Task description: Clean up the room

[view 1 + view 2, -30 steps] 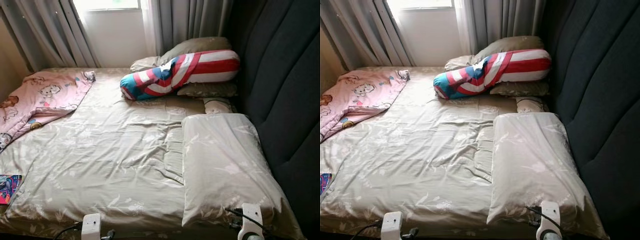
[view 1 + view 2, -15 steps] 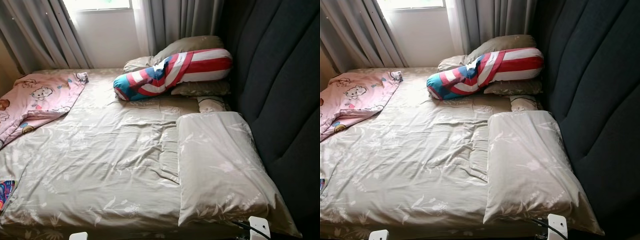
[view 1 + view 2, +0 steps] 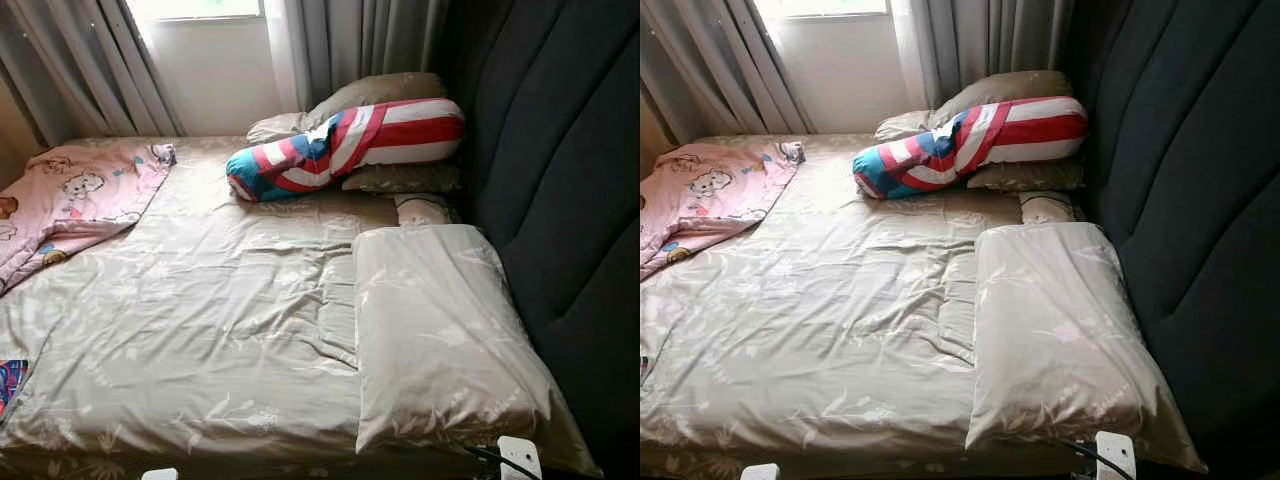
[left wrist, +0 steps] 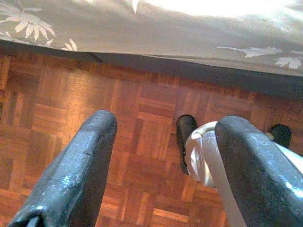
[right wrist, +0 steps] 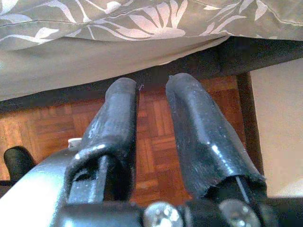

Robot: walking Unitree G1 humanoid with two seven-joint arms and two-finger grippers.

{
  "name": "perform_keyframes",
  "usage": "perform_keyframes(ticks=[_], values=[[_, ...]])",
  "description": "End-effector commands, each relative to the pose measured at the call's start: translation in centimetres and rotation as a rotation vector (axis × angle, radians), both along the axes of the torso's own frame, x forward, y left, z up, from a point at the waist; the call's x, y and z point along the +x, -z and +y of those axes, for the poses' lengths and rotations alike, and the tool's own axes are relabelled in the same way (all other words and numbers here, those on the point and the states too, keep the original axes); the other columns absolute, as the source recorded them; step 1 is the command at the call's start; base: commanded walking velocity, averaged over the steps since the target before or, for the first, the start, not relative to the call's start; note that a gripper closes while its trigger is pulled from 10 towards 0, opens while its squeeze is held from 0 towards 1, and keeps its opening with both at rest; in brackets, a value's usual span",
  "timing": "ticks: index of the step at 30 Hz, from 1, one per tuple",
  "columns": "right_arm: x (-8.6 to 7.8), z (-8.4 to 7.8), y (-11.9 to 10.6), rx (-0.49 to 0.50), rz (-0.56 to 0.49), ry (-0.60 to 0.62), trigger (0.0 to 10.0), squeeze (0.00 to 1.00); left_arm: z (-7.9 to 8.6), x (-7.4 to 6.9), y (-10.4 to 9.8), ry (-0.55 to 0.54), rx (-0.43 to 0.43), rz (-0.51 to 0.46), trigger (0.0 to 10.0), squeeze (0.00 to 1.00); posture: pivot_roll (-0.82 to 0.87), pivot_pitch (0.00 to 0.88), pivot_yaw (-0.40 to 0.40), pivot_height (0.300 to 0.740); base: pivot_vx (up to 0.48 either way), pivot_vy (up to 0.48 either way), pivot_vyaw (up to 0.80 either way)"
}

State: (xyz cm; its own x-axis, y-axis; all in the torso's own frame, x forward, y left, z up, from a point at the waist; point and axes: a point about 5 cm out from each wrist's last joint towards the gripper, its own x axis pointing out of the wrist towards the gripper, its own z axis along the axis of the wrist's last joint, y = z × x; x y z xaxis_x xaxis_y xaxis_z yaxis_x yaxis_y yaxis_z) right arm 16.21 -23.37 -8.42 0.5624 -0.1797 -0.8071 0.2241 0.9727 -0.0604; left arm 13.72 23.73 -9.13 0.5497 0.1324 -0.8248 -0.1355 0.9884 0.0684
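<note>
So the robot is standing at the near edge of a bed point(image 3: 200, 330) covered in a beige leaf-print duvet, pretty wrinkled across the middle. On the right side, up against the dark padded headboard point(image 3: 560, 180), there's a big beige pillow point(image 3: 440, 340) lying flat, running from the near edge toward the far end. Beyond it is a smaller patterned pillow point(image 3: 425, 208), and at the far end a red, white and blue striped bolster point(image 3: 345, 148) rests across a pair of olive pillows point(image 3: 395, 92). A pink cartoon blanket point(image 3: 70, 200) is crumpled on the far left of the bed, and a colourful bit of something point(image 3: 12, 380) pokes in at the near left edge, can't tell what it is. Grey curtains point(image 3: 340, 45) and a bright window sit behind it all.

Both arms hang low in front of the bed, well below the bedding. The left gripper point(image 4: 161, 142) has its jaws spread wide with nothing between them, pointing down at the parquet floor point(image 4: 71, 94), with the duvet's edge hanging just beyond. The robot's black foot point(image 4: 185, 137) shows between the fingers. The right gripper point(image 5: 151, 118) has its jaws nearly together, a narrow gap, holding nothing, under the overhanging duvet edge. All the bedding is well apart from both sets of jaws.
</note>
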Motion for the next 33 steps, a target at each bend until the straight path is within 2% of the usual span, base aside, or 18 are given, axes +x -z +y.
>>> perform_keyframes(ticks=[1, 8, 17, 23, 27, 33], values=[[-0.58, 0.69, 0.41, 0.013, 0.019, 0.0, 10.0, 0.0, 0.41, -0.32, 0.0, 0.023, 0.019, 0.015, 10.0, 0.0, -0.12, 0.0, 0.036, 0.74, 0.0, 0.281, 0.0], [-0.34, 0.78, 0.35, 0.022, 0.019, 0.0, 10.0, 0.0, 0.36, -0.14, -0.04, 0.037, 0.019, 0.015, 10.0, 0.0, -0.14, 0.0, 0.051, 0.74, 0.0, 0.0, 0.0], [-0.28, 0.8, 0.36, 0.024, 0.03, -0.021, 10.0, 0.0, 0.42, -0.13, -0.07, 0.046, 0.023, 0.013, 10.0, 0.0, -0.13, 0.0, 0.05, 0.74, 0.0, 0.294, 0.0], [-0.23, 0.76, 0.33, 0.029, 0.029, -0.018, 10.0, 0.0, 0.36, -0.34, 0.03, 0.061, 0.029, 0.026, 10.0, 0.0, -0.14, 0.0, 0.055, 0.74, 0.0, 0.0, 0.0], [-0.27, 0.74, 0.34, 0.03, 0.028, -0.016, 10.0, 0.0, 0.28, -0.31, 0.04, 0.066, 0.028, 0.027, 10.0, 0.0, -0.14, 0.0, 0.056, 0.74, 0.0, 0.398, 0.0], [-0.24, 0.75, 0.33, 0.032, 0.026, -0.012, 10.0, 0.0, 0.21, 0.1, -0.09, 0.064, 0.022, 0.015, 10.0, 0.0, -0.14, 0.0, 0.053, 0.74, 0.0, 0.08, 0.0]])
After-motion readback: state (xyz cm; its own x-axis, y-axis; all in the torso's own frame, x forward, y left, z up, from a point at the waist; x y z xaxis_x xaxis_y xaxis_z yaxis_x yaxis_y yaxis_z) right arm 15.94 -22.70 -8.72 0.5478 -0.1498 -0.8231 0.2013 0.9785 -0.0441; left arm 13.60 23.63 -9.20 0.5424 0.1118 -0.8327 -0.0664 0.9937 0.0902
